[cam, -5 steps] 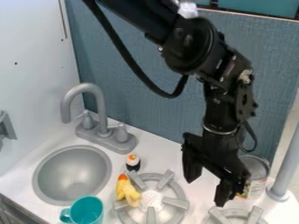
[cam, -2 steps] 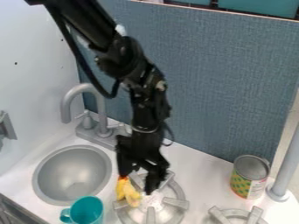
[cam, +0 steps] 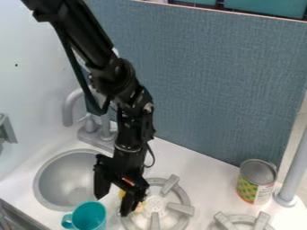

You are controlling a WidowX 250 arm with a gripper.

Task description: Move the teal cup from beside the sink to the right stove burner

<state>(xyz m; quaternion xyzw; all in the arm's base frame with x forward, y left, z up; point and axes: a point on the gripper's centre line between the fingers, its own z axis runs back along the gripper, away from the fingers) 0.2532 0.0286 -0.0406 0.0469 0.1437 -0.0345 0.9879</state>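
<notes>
The black gripper [cam: 114,204] hangs open over the gap between the sink and the left burner, its two fingers spread apart. Behind and between them, parts of a yellow toy [cam: 140,207] show, mostly covered by the gripper; whether they touch cannot be told. A small orange-red patch shows through the gripper's body. The teal cup [cam: 89,217] stands just in front and to the left of the fingertips. Right of the gripper lies the grey burner [cam: 180,207].
The round grey sink [cam: 63,179] is at the left, with the grey faucet [cam: 70,108] behind it, partly covered by the arm. A tin can [cam: 256,182] stands at the right beside a grey post [cam: 294,168]. A second burner [cam: 243,220] is at the bottom right edge.
The gripper has moved left from beside the can, across the left burner, to above the yellow toy. The can came fully into view, and the small sushi-like toy is now hidden behind the gripper.
</notes>
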